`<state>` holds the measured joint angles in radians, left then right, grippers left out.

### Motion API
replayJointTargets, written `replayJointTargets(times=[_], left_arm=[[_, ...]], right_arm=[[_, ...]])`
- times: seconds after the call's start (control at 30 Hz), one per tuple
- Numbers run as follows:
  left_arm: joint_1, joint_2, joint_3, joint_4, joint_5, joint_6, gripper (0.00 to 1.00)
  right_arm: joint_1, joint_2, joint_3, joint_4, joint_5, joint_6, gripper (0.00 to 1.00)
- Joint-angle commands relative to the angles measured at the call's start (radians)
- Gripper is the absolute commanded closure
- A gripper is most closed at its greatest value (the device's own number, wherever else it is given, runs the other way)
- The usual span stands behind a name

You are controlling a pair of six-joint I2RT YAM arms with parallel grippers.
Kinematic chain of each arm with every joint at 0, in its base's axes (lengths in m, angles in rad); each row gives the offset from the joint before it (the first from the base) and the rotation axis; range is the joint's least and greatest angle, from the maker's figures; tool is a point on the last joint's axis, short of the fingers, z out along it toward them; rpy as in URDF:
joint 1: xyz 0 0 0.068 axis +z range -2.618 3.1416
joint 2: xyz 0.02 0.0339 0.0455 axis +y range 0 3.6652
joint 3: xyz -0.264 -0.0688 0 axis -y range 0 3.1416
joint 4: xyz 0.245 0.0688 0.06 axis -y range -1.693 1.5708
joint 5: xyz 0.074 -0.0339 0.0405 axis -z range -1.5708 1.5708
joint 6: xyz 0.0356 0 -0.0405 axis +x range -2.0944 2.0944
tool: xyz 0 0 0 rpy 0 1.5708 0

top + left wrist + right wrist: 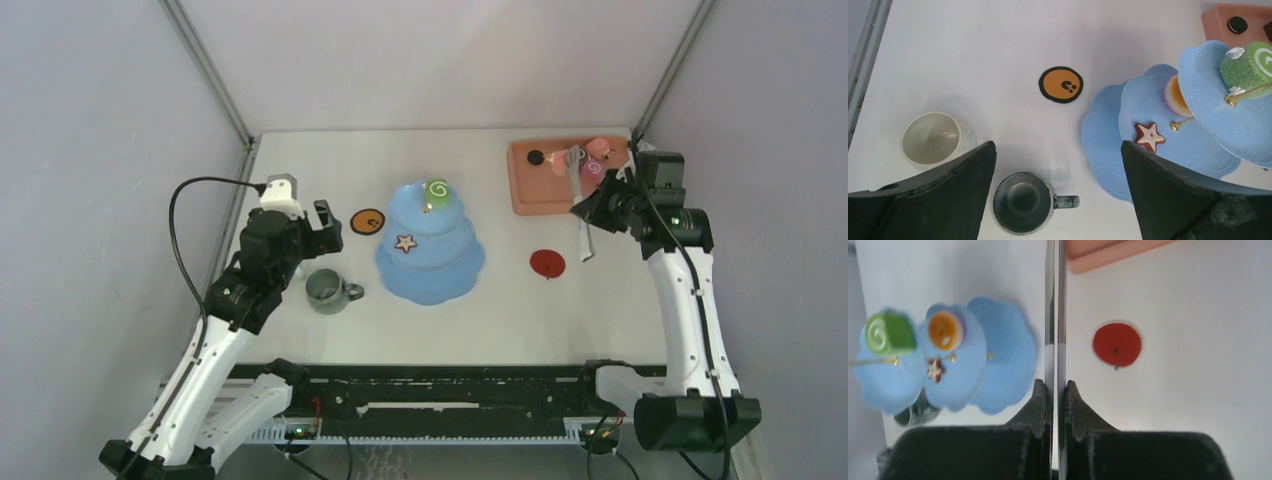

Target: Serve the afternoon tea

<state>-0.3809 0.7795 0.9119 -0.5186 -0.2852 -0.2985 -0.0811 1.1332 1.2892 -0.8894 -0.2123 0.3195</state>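
Light-blue cake stand sits mid-counter, three tiers.
- Green swirl roll on the top tier.
- Star cookie and orange tart on the middle tier.
- Grey-green mug upright just left of the stand, handle pointing toward it.
- White mug upright, further left of the stand. It is mostly hidden under the left arm in the top view.
- Orange disc with a dark rim lies flat, left of the stand on the far side.
- Red disc lies flat, right of the stand.
- Salmon tray is far-right of the stand, carrying pink swirl rolls and a dark round cookie.

Left claw: released, fingers spread wide, gripping nothing. It hovers above the grey-green mug, left of the stand.

Right claw: clenched on the metal tongs, right of the stand by the tray's near edge. Tong blades are pressed together and the far end reaches over the tray beside the pink rolls. Can't tell whether the tips touch one.
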Motion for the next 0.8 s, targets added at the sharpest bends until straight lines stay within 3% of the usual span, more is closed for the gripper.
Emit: replayJointTargets(times=[0.0,0.17,0.37,0.77], left_arm=[[0.007,-0.025,0.009,0.004,-0.016,-0.006,0.0],[0.007,-0.027,0.016,-0.012,-0.024,-0.002,0.0],[0.007,-0.057,0.018,-0.034,-0.047,-0.012,0.0],[0.007,-0.093,0.012,-0.067,-0.043,-0.042,0.0]], right_arm=[[0.088,-0.09,0.012,-0.069,-0.065,-0.029,1.0],[0.231,-0.144,0.01,-0.126,-0.129,0.004,1.0],[0.431,-0.174,-0.004,-0.185,-0.083,0.061,1.0],[0.57,-0.215,-0.127,-0.158,-0.099,0.112,1.0]])
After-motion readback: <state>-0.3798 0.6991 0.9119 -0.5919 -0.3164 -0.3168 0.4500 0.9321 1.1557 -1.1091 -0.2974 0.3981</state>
